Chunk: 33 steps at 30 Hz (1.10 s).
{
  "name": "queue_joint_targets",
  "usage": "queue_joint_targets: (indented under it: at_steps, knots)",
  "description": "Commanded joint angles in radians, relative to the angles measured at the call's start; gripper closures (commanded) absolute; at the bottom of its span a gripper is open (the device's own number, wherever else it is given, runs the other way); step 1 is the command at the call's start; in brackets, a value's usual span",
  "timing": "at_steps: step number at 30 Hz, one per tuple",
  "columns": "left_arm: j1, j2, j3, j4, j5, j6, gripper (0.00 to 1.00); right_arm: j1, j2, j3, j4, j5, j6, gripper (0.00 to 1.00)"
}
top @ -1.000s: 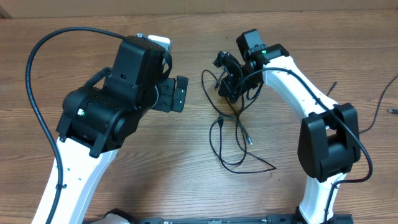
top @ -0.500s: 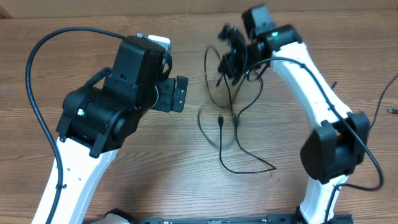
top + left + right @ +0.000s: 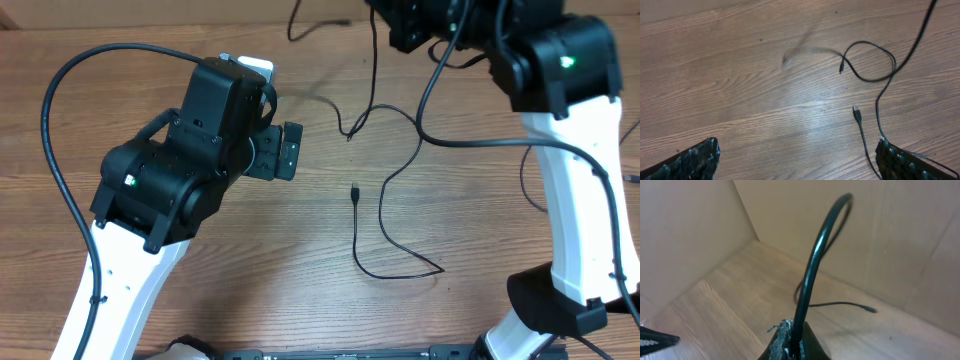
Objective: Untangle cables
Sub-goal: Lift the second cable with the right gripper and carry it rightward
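A brown wood-grain bench (image 3: 290,260) fills the scene, with a soft sheen of light on it. Plain tan panels (image 3: 785,215) stand along its far edge, meeting at a corner.

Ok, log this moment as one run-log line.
left gripper: open, empty | right gripper: shut on cable | loose plug end: lying on table

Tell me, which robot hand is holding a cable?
The right gripper: it is shut on a thin black cable that arcs up out of its grip. The left gripper is wide open and empty.
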Motion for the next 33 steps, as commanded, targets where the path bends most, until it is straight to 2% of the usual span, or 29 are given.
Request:
queue_joint_targets:
  at_steps: [1, 11, 15, 23, 33]
  knots:
    - [0.005, 0.007, 0.005, 0.003, -0.013, -0.007, 0.00, -0.003, -0.005, 0.056, 0.001, 0.001, 0.020, 0.96]
    - [0.005, 0.007, 0.005, 0.003, -0.013, -0.007, 0.01, -0.003, -0.005, 0.075, 0.011, 0.099, 0.020, 0.96]
    - [0.005, 0.007, 0.005, 0.003, -0.013, -0.007, 0.01, -0.004, -0.008, 0.076, 0.065, 0.127, 0.020, 0.96]
    - [0.005, 0.007, 0.005, 0.003, -0.013, -0.007, 0.00, -0.043, -0.012, 0.076, 0.166, 0.334, 0.042, 0.96]
    - [0.005, 0.007, 0.005, 0.003, -0.013, -0.007, 0.00, -0.179, -0.011, 0.076, 0.216, 0.630, 0.041, 0.96]
